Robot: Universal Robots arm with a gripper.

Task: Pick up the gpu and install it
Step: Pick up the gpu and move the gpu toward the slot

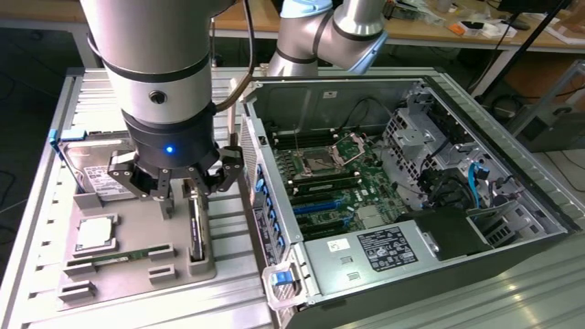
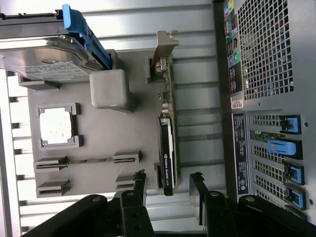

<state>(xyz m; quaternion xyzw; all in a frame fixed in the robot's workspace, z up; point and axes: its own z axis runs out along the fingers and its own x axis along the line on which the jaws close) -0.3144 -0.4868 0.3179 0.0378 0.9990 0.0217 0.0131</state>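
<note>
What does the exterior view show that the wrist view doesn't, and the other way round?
The exterior view adds the arm's body and the open case's inside, with the motherboard and power supply. The wrist view adds the case's perforated rear grille and the metal bracket at the gpu's end. Both share the gpu standing on edge in the grey tray, the hard drive, the processor, and the open gripper just above the gpu.

Black gpu (image 2: 167,153), grey tray (image 2: 98,143), blue case latches (image 2: 282,147).
</note>
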